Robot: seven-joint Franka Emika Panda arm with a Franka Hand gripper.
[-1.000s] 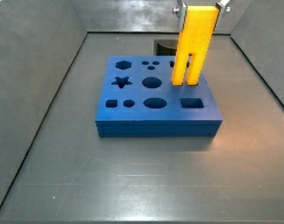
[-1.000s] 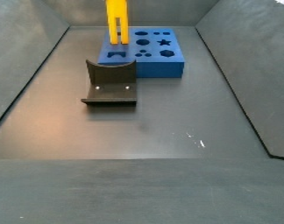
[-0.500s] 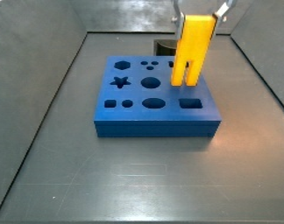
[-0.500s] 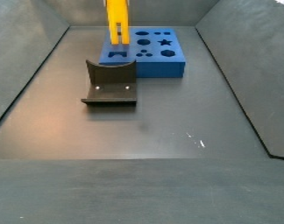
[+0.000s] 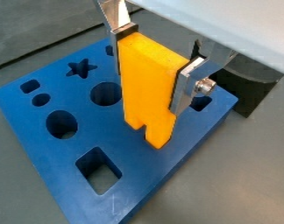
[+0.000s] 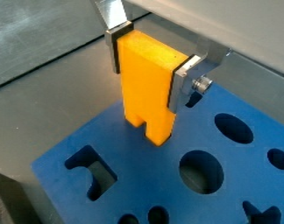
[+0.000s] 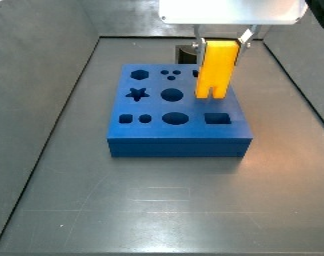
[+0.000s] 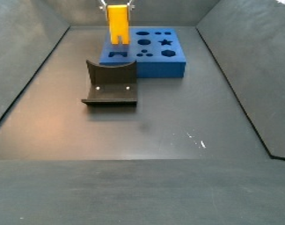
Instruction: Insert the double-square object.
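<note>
Yellow piece lowered into the block; insertion under way.

The tall bright yellow plastic double-square object (image 7: 216, 68), two parallel bars with a slit between, stands upright with its lower end at the far right part of the blue foam block with shaped holes (image 7: 178, 135). Compared with half a second ago it shows shorter above the block and the wrist housing now fills the top of a side view, so the arm has descended. The two-finger gripper (image 5: 154, 54) sits over the middle of that side, silver plates clenched on the piece's upper sides in both wrist views (image 6: 151, 61). Judgement: bars are entering their hole, not yet seated. The dark L-shaped fixture (image 8: 111, 85) stands just beside the block, untouched.
</note>
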